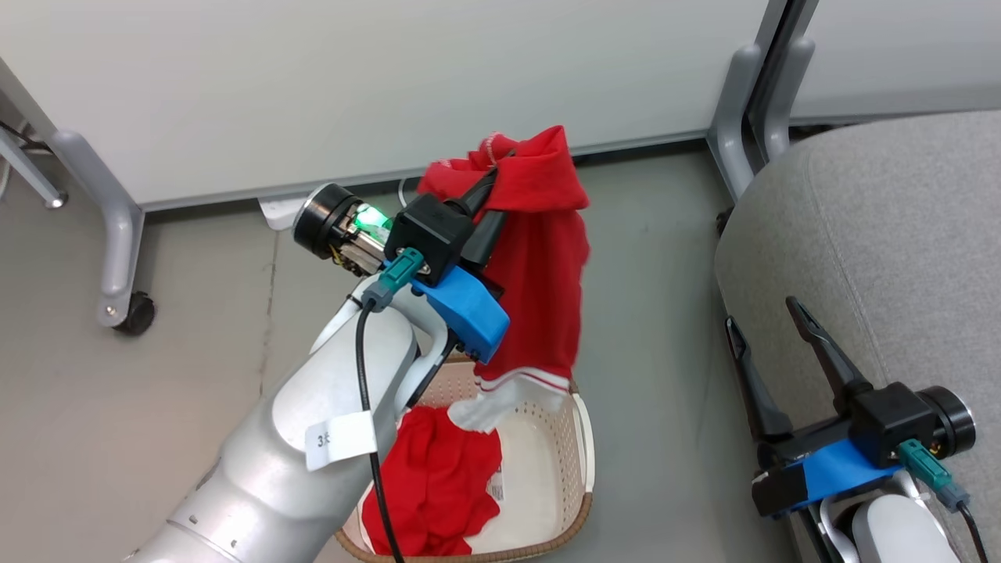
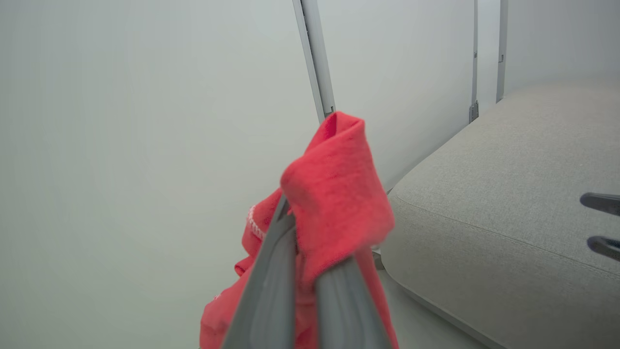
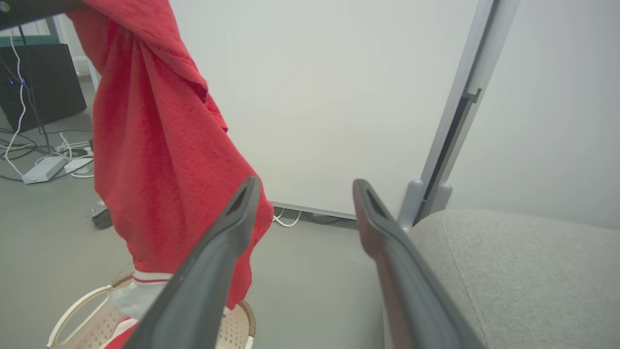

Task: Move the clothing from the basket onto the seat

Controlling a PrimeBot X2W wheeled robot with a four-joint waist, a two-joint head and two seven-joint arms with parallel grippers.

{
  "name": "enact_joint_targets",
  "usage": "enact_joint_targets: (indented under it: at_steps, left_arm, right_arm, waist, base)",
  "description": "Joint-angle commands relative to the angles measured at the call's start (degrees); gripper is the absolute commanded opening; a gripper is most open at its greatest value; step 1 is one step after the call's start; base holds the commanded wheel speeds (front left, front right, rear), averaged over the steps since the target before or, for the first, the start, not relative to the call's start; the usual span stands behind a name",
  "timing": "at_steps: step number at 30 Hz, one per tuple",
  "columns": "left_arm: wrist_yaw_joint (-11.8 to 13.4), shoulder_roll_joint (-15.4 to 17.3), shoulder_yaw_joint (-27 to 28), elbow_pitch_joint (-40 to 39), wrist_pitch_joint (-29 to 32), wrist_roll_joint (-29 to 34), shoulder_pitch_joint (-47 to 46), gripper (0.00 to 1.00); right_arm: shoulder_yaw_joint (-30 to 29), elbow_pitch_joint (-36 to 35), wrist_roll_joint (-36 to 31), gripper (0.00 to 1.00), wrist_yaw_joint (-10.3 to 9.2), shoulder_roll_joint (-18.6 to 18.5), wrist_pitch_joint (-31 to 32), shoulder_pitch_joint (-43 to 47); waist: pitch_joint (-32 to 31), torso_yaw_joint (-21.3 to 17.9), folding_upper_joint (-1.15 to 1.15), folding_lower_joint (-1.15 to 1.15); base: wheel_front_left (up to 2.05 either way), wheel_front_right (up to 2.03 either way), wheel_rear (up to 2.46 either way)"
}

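In the head view I count two red garments, one basket, one seat and my two claws. My left claw (image 1: 500, 173) is raised above the basket (image 1: 577, 461), its fingers pinched together on the top of the hanging garment (image 1: 547, 258). That garment's long axis runs straight down from my grip. Its white, red-striped hem points at the basket and reaches the far rim. The second garment (image 1: 438, 485) lies crumpled inside the basket, against the wall nearest me. The basket stands on the floor (image 1: 195, 328), to the left of the seat (image 1: 884, 234). My left forearm slants up from the lower left, wrist bent toward the seat. My right claw (image 1: 760, 311) is low at the seat's near left edge, fingers spread wide with nothing between them, pointing up the view.

In the left wrist view, my left claw (image 2: 306, 242) has the red fabric (image 2: 339, 203) bunched over and between its fingers. The seat (image 2: 508, 194) lies to the right, and the tips of my right claw (image 2: 598, 220) show over it.

In the right wrist view, my right claw (image 3: 305, 186) gapes empty. The hanging garment (image 3: 160, 145) drops vertically at the left, hem over the basket (image 3: 237, 325). The seat (image 3: 523, 266) lies at the lower right.
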Motion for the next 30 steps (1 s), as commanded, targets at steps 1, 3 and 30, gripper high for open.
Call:
enact_joint_targets:
  at_steps: [1, 3, 30]
  left_arm:
    - [-0.3, -0.4, 0.3, -0.5, -0.3, 0.3, -0.5, 0.00]
    - [-0.4, -0.6, 0.3, -0.8, -0.3, 0.4, -0.5, 0.00]
    - [-1.6, -2.9, -2.7, 0.5, -0.3, -0.4, 0.4, 0.00]
  right_arm:
    - [-0.2, 0.2, -0.2, 1.00, 0.01, 0.4, -0.2, 1.3]
    - [-0.3, 0.3, -0.2, 1.00, 0.01, 0.6, -0.2, 1.6]
    - [1.8, -1.0, -0.8, 1.00, 0.01, -0.2, -0.2, 1.4]
  waist:
    - [-2.2, 0.4, -0.01, 0.01]
    - [-2.9, 0.5, -0.01, 0.01]
    - [-7.1, 1.8, -0.01, 0.01]
  base:
    - [0.00, 0.00, 0.00]
    - [0.00, 0.00, 0.00]
    - [0.00, 0.00, 0.00]
